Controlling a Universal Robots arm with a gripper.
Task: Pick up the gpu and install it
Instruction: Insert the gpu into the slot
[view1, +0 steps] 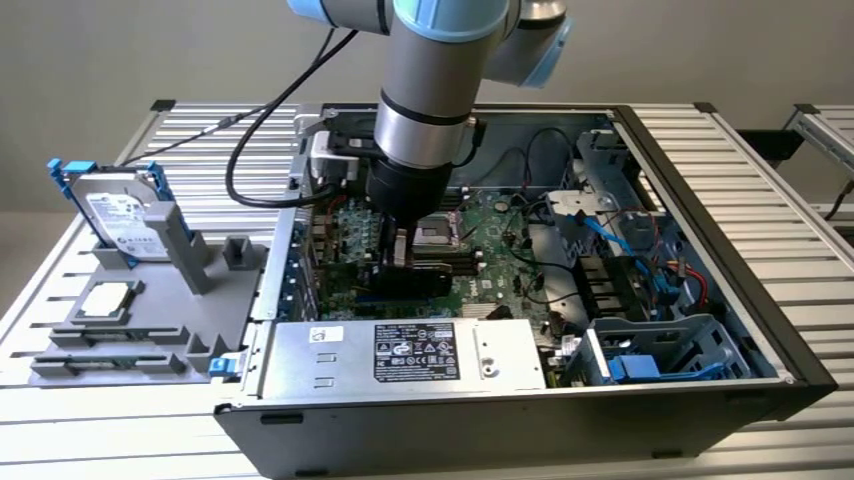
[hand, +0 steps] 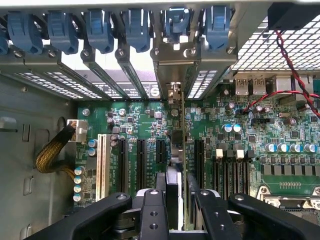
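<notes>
One black two-fingered gripper reaches down into the open grey computer case, its fingers closed narrowly on the thin green-and-black gpu; the card stands upright on edge over the green motherboard, its silver end bracket pointing toward twelve o'clock at the rear slot covers

The exterior view looks down from above and in front of the open computer case, far enough back to take in the whole case, the slatted bench and the grey fixture beside it. The wrist view sits right behind the hand, very close, facing down past the fingers onto the motherboard and the slot brackets beyond the hand. Both views share the motherboard under the hand.
</notes>
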